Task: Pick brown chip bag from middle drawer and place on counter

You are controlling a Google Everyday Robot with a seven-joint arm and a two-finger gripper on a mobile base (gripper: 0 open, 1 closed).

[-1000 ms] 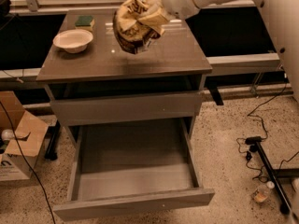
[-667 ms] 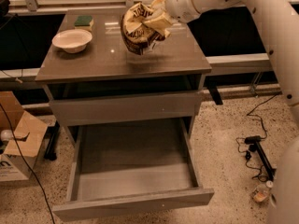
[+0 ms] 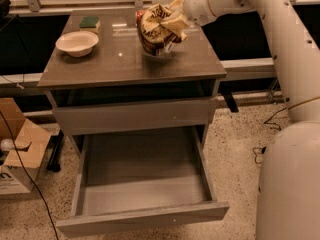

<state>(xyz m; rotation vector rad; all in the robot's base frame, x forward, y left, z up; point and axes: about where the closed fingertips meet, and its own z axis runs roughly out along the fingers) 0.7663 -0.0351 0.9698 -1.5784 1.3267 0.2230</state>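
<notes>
Right of the white bowl (image 3: 76, 43), the brown chip bag (image 3: 156, 31) is low over the surface (image 3: 115, 66), its upper edge in the opening end effector (image 3: 175, 20), so placing is judged under way; release has begun, the middle drawer (image 3: 142, 184) standing empty.
</notes>
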